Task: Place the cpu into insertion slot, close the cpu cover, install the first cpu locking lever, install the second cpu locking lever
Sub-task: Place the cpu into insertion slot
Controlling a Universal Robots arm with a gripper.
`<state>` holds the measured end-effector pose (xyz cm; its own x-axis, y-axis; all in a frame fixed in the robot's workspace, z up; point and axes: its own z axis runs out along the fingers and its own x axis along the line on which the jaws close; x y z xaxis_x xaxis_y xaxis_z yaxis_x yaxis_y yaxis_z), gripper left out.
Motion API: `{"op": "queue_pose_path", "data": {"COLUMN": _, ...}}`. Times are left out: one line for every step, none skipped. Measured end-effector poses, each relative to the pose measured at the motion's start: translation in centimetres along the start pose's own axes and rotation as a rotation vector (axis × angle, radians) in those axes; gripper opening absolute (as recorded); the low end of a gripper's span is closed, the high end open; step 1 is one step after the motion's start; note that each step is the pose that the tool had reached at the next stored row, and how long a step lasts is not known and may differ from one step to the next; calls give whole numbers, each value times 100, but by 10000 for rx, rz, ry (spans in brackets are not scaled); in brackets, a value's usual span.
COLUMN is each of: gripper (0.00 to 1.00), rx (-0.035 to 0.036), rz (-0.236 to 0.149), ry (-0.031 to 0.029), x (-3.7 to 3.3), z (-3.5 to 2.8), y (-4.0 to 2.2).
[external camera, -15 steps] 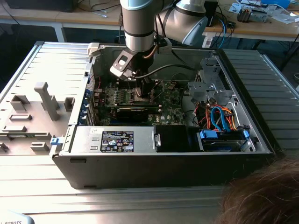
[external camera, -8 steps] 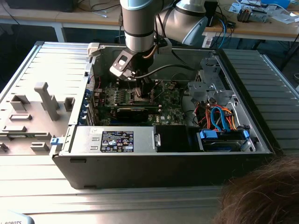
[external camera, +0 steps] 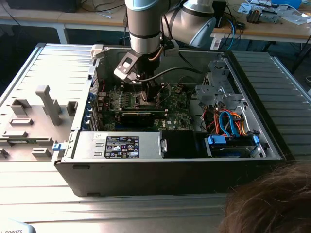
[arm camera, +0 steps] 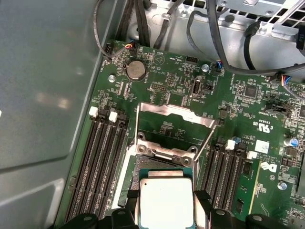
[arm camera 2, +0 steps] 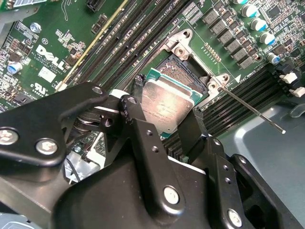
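My gripper (external camera: 148, 94) reaches down into the open computer case over the green motherboard (external camera: 177, 109). In both wrist views its two black fingers (arm camera 2: 131, 112) are shut on opposite edges of the cpu (arm camera 2: 169, 102), a silvery square chip (arm camera: 167, 198). The cpu sits right over the insertion slot (arm camera: 143, 167), whose dark centre (arm camera 2: 178, 71) shows beyond the chip's far edge. I cannot tell whether the chip rests in it. The cpu cover (arm camera: 176, 112) stands swung open beyond the slot. A thin locking lever (arm camera 2: 252, 110) sticks out sideways, unlatched.
Long black memory slots (arm camera: 97, 162) flank the socket on both sides. Black cables (arm camera: 209, 33) hang past the board's far edge. A drive cage with blue and orange wiring (external camera: 228, 121) fills the case at the exterior view's right. A person's hair (external camera: 272, 199) shows at the lower right.
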<state>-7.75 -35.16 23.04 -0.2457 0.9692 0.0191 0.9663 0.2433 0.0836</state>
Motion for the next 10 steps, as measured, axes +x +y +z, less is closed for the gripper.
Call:
{"op": "queue_pose_path", "data": {"gripper": 54, "rx": 0, "rz": 9, "ry": -1, "x": 0, "z": 0, "y": 0}}
{"op": "queue_pose_path", "data": {"gripper": 54, "rx": -1, "rz": 21, "ry": -2, "x": 0, "z": 0, "y": 0}}
{"op": "queue_pose_path", "data": {"gripper": 54, "rx": -1, "rz": 30, "ry": -2, "x": 0, "z": 0, "y": 0}}
{"op": "queue_pose_path", "data": {"gripper": 54, "rx": -1, "rz": 47, "ry": -4, "x": 0, "z": 1, "y": 0}}
{"op": "queue_pose_path", "data": {"gripper": 54, "rx": -1, "rz": 67, "ry": -5, "x": 0, "z": 1, "y": 0}}
{"op": "queue_pose_path", "data": {"gripper": 54, "rx": -2, "rz": 77, "ry": -6, "x": 0, "z": 1, "y": 0}}
{"op": "queue_pose_path", "data": {"gripper": 54, "rx": -2, "rz": 88, "ry": -7, "x": 0, "z": 1, "y": 0}}
{"op": "queue_pose_path", "data": {"gripper": 54, "rx": -2, "rz": 101, "ry": -9, "x": 0, "z": 1, "y": 0}}
{"op": "queue_pose_path", "data": {"gripper": 54, "rx": -2, "rz": 112, "ry": -10, "x": 0, "z": 2, "y": 0}}
{"op": "queue_pose_path", "data": {"gripper": 54, "rx": -3, "rz": 139, "ry": -12, "x": 0, "z": 2, "y": 0}}
